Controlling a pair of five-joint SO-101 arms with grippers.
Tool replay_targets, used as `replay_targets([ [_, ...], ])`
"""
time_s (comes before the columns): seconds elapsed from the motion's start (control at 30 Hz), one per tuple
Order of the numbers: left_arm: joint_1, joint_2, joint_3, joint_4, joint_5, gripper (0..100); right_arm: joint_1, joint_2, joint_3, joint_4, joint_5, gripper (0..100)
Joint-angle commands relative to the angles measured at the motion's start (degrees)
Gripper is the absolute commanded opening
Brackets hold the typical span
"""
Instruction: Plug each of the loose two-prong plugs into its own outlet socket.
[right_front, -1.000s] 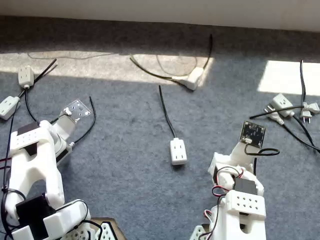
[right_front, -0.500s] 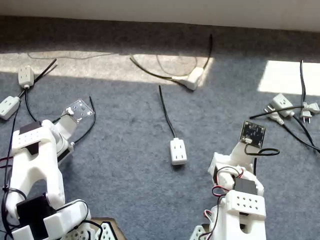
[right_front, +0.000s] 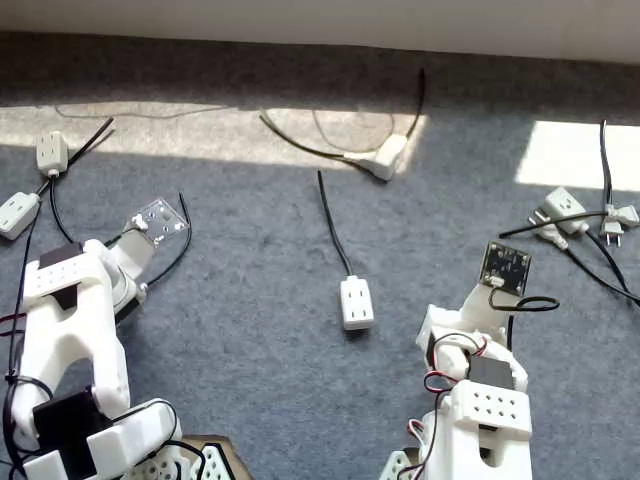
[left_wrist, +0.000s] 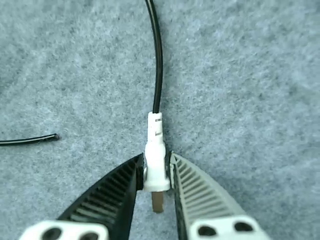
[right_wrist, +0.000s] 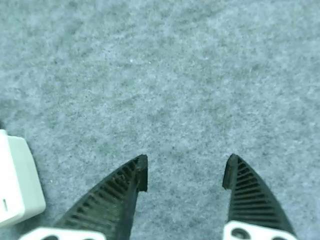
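Far left of the high view: two white plastic outlet blocks. The upper outlet block (right_front: 51, 151) and lower outlet block (right_front: 16, 213) lie near each other, with black cords crossing between them, on the grey carpet (right_front: 250, 330).

Lower left: my white plastic left arm (right_front: 72, 320), bent over the carpet. The outlet blocks are close to it, toward the upper left of the frame.

Left wrist view: my left gripper (left_wrist: 156, 159) has its black ribbed fingers drawn narrow and clamped on the white two-prong plug (left_wrist: 156, 145), one on each flat side. The plug body is slim and tapers toward its thin black cord (left_wrist: 159, 60), which curves away over the carpet. One brass-coloured prong points back between my fingers. I cannot tell whether the plug is lifted or resting. A loose black cord end (left_wrist: 30, 140) lies apart from it.

Centre, just below the middle: the white rectangular outlet socket (right_front: 356, 302) lies flat between the two arms. Its black lead (right_front: 333, 225) runs toward the upper left.

Upper centre, on the sunlit strip: a white connector (right_front: 386, 158) on a dark cord. I cannot tell if it is a plug or a socket.

Lower right: my right arm (right_front: 478, 385). My right gripper (right_wrist: 186, 165) has its fingers spread wide over bare carpet, holding nothing. A white block corner (right_wrist: 15, 182) sits just beside one finger.

Right edge: a tangle of white plugs and sockets (right_front: 565, 205) with black cords, close to my right arm.
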Motion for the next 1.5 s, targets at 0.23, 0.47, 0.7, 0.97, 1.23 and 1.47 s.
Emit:
replay_targets([
  [0.23,8.0,-2.9,-2.2,0.7,3.0,3,0.0,-0.8,-0.1,-1.2,-0.6,25.0],
  [0.47,17.0,-16.7,-8.2,0.9,29.9,3,0.0,-0.8,-0.2,-1.2,-0.6,25.0],
  [0.7,34.1,-36.3,-8.4,5.5,59.0,3,0.0,-0.8,-0.2,-1.2,-0.6,25.0],
  [0.97,45.4,-48.8,-8.2,0.4,79.5,3,0.1,-0.8,-0.2,-1.2,-0.6,25.0],
  [1.23,39.3,-49.0,-8.0,-1.1,76.6,3,0.1,-0.8,-0.2,-1.2,-0.4,25.0],
  [1.47,20.5,-39.6,-2.9,-5.3,47.8,3,0.1,-0.8,-0.2,-1.2,-0.4,25.0],
])
